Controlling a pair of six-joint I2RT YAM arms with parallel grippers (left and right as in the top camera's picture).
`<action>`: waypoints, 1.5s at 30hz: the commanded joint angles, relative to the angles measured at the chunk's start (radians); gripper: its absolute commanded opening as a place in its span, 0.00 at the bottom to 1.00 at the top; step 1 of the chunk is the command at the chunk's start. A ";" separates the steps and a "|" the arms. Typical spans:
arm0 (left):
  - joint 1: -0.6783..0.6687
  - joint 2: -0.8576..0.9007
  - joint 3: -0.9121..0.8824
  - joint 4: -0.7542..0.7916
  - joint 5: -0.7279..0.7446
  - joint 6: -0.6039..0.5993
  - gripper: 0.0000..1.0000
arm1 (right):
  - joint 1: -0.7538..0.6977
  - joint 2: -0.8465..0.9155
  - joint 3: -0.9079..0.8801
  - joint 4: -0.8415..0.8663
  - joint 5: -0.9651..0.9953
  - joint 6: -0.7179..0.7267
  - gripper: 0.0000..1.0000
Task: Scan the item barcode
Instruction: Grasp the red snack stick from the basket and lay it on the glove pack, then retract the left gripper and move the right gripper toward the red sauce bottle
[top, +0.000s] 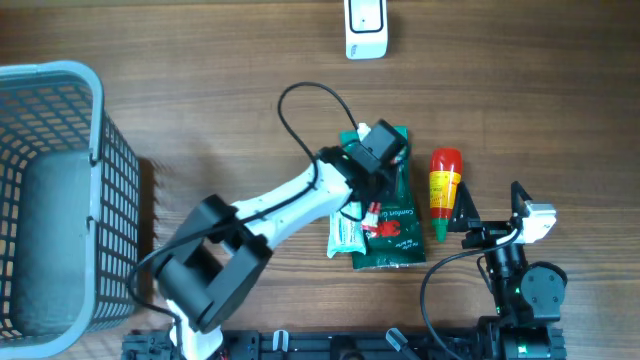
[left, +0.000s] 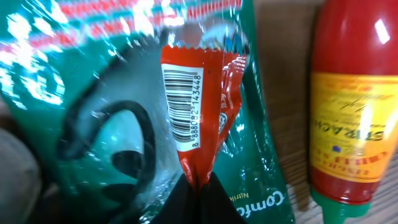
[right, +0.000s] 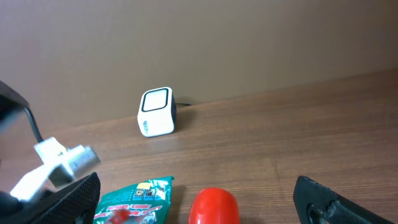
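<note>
A small red sachet (left: 189, 93) with a white barcode label hangs from my left gripper (left: 200, 186), whose black fingers are shut on its lower end. It is lifted just above a green bag (left: 74, 81). From overhead, the left gripper (top: 372, 208) sits over that green bag (top: 392, 245) at the table's middle. The white scanner (top: 366, 28) stands at the far edge, also seen in the right wrist view as the scanner (right: 155, 112). My right gripper (top: 492, 205) is open near the front right, holding nothing.
A red sriracha bottle (top: 444, 190) with a green cap lies right of the green bag, between the two grippers. A pale packet (top: 344, 238) lies at the bag's left edge. A grey-blue mesh basket (top: 60, 90) fills the left side. The left arm's black cable (top: 300, 100) loops behind it.
</note>
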 joint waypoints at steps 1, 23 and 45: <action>-0.009 0.014 -0.005 0.005 -0.014 -0.019 0.06 | -0.002 -0.005 -0.001 0.003 0.003 -0.011 1.00; 0.147 -0.954 -0.002 -0.354 -0.550 0.387 1.00 | -0.002 -0.005 -0.001 0.003 0.003 -0.011 1.00; 0.232 -0.957 -0.003 -0.314 -0.247 0.629 1.00 | -0.002 -0.005 -0.001 0.003 0.003 -0.011 1.00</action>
